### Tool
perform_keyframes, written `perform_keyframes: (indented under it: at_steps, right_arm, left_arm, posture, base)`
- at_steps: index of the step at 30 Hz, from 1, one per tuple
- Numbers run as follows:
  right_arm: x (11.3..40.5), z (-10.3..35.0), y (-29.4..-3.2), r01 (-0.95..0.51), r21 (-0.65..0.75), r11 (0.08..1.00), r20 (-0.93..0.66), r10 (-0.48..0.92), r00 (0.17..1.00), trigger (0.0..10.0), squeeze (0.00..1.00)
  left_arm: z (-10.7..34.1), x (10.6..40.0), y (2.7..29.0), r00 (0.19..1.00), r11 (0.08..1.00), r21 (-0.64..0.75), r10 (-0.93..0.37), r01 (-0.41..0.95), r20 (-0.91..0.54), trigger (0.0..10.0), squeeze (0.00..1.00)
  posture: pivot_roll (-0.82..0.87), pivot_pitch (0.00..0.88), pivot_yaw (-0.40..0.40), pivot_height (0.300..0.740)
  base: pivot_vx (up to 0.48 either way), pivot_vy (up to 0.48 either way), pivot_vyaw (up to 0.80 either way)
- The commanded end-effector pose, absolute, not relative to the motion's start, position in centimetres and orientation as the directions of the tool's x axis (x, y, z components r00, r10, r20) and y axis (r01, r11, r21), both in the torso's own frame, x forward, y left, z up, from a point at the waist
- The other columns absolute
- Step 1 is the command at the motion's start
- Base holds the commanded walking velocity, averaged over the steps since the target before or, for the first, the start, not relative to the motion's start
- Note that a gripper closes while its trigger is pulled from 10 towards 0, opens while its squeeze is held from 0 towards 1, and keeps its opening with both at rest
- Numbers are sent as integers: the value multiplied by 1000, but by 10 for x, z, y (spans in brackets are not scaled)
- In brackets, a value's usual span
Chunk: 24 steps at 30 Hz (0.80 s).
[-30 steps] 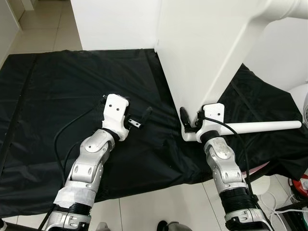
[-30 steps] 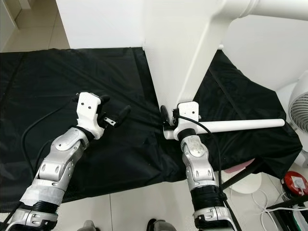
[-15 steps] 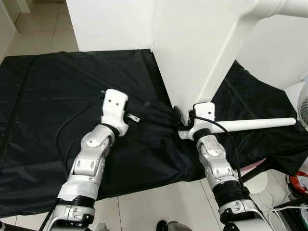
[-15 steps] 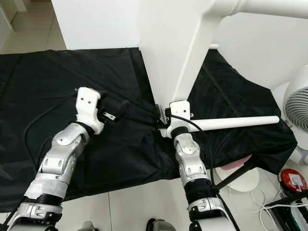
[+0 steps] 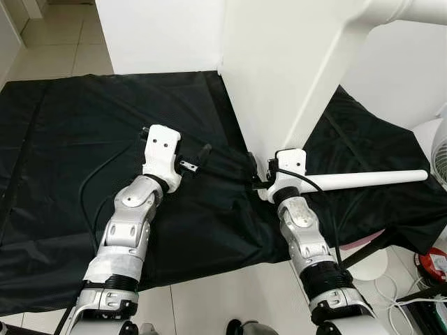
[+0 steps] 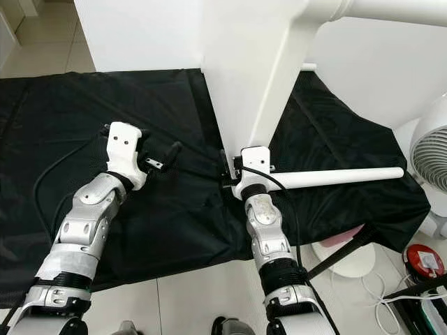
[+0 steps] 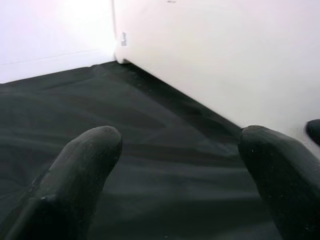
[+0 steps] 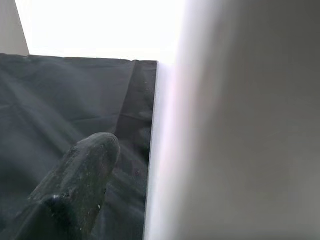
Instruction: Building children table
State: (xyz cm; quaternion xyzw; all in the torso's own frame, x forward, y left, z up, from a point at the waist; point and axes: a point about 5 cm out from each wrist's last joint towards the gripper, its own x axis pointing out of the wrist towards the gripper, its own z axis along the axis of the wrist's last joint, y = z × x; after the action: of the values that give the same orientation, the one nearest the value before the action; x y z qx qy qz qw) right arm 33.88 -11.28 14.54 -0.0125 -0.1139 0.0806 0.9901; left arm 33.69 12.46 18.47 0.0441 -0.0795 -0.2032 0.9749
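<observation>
A white children's table (image 5: 279,63) stands on edge on a black sheet (image 5: 70,139) spread over a table top above a pale tiled floor (image 5: 223,307), its flat top rising upright and its lower edge pressing into the cloth. One white leg (image 5: 391,10) juts out from the upper part of the panel toward the robot's right. Another of its white tube legs (image 5: 370,181) lies across the sheet on the right side, running from the base of the panel out toward the sheet's right edge. The right gripper (image 5: 257,178) sits at the foot of the panel, one black finger (image 8: 80,185) visible on the near side of the white board; the second finger is hidden behind the board, so the fingers appear to straddle the panel edge, though whether they actually clamp it cannot be told. The left gripper (image 5: 192,159) hovers low over the sheet just left of the panel, its two fingers (image 7: 75,175) spread wide apart with nothing between them. A white fan (image 6: 429,164) and a red object (image 6: 427,264) sit on the floor at far right.
</observation>
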Motion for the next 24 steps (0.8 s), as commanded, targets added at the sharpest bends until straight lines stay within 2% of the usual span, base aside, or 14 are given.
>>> perform_keyframes:
  at_steps: [1, 14, 24]
  right_arm:
    - [335, 140, -118, -118, -11, 993, 207, 117, 971, 10000, 0]
    - [317, 139, -123, -84, -31, 996, 209, 89, 974, 10000, 0]
    - [314, 145, -126, -96, -98, 991, 213, 115, 970, 10000, 0]
  left_arm:
    - [189, 341, 135, 971, 986, 78, -161, 150, 174, 10000, 0]
    - [188, 333, 128, 973, 984, 55, -177, 171, 146, 10000, 0]
    - [181, 325, 139, 975, 981, 76, -188, 180, 115, 10000, 0]
  posture:
    - [65, 117, -28, 740]
    - [52, 132, -23, 740]
    - [17, 134, -11, 740]
  base:
    - [0, 0, 0]
    - [0, 0, 0]
    - [0, 0, 0]
